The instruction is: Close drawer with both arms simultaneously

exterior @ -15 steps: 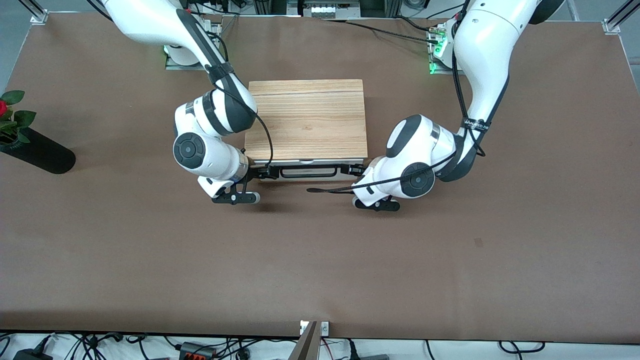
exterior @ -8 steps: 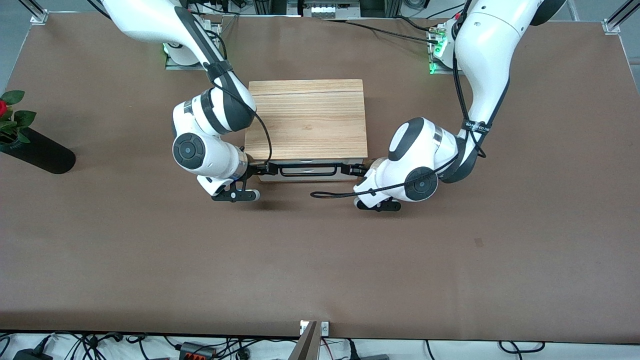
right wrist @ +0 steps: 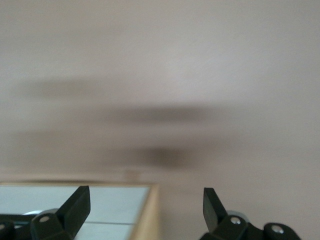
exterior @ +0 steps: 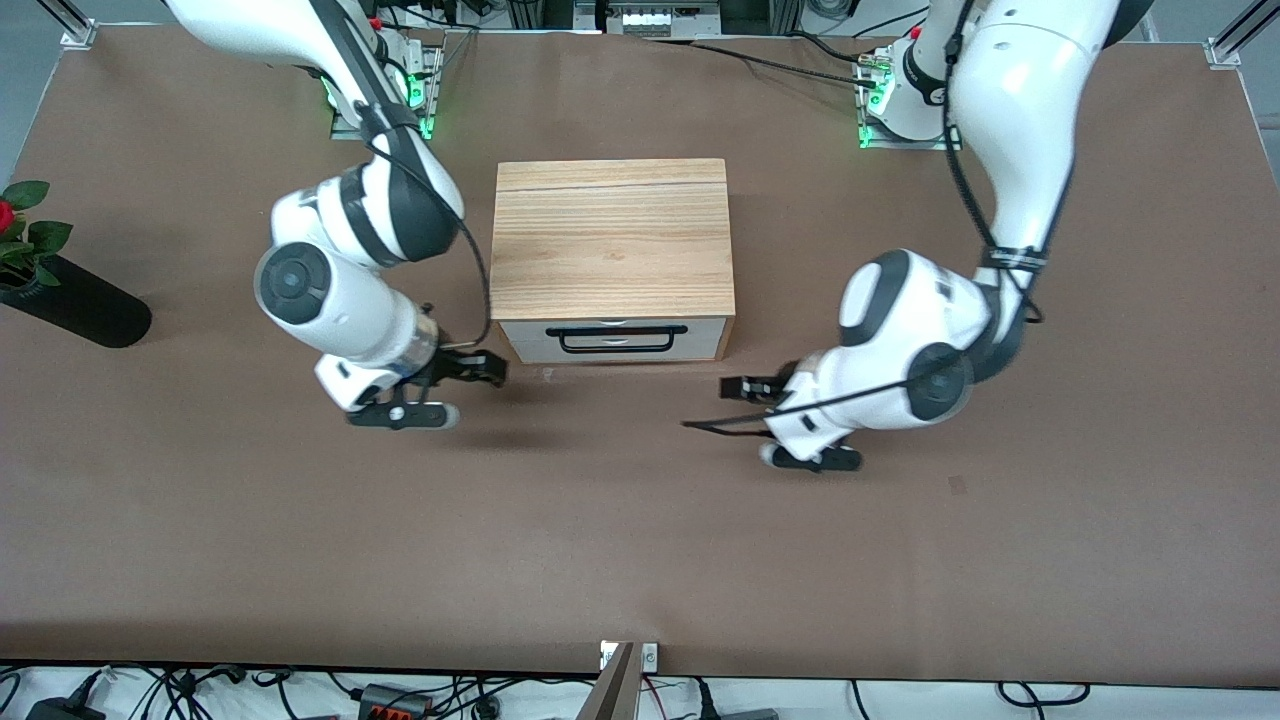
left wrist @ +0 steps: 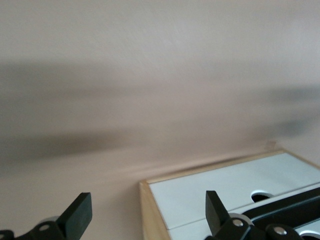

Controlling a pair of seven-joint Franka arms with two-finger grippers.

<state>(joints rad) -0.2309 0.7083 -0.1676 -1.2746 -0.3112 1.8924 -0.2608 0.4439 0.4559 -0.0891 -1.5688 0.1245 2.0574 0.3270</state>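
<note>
A brown table (exterior: 640, 540) is spreading across the scene, and on it, midway between the two arm bases, a light-wood cabinet (exterior: 613, 238) is standing with its front turned toward the front camera. Its drawer (exterior: 614, 340) is sitting flush in that front, the white panel and thin black bar handle (exterior: 614, 340) showing no gap, so the closing appears done (judging from the front view alone); what seems left is only for the arms to clear off.

The right arm's gripper (exterior: 478, 368) is hanging high over the table just off the cabinet's corner toward the right arm's end, touching nothing, its fingers (right wrist: 75, 207) standing wide apart and empty in the right wrist view. The left gripper (exterior: 745, 387) is hovering near the corner toward the left arm's end, a little apart from the panel, its fingers (left wrist: 77, 215) likewise spread wide and holding nothing.

At the table edge toward the right arm's end, a black vase (exterior: 75, 308) with a red rose (exterior: 5, 217) is lying well apart from the cabinet. Nothing is standing in front of the drawer.
</note>
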